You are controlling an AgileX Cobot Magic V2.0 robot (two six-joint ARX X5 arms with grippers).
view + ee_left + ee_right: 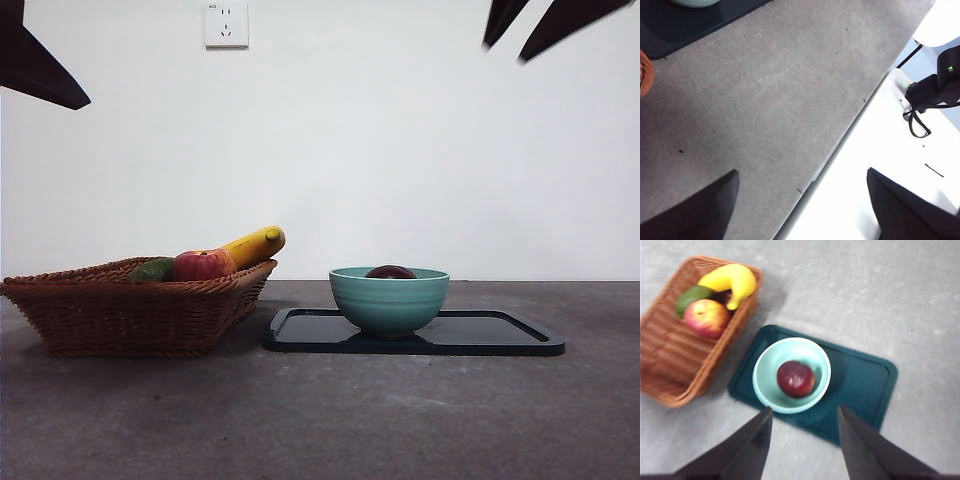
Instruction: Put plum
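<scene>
Right hand [802, 415] partly open, empty, high above bowl [791, 375]. Plum [796, 379] sits in the bowl, on dark tray [865, 385]. Left hand [802, 200] wide, empty, over bare tabletop [780, 100]. Basket [130, 310] beside tray.

Right end effector [802, 427]: raised well above the counter, jaws parted, nothing between them; view slightly blurred. In the front view it shows only as two dark tips [545, 25] at a top corner.

Left end effector [802, 200]: raised over the counter's edge, jaws wide apart, empty. Front view: a single dark tip [35, 60] at the other top corner.
</scene>
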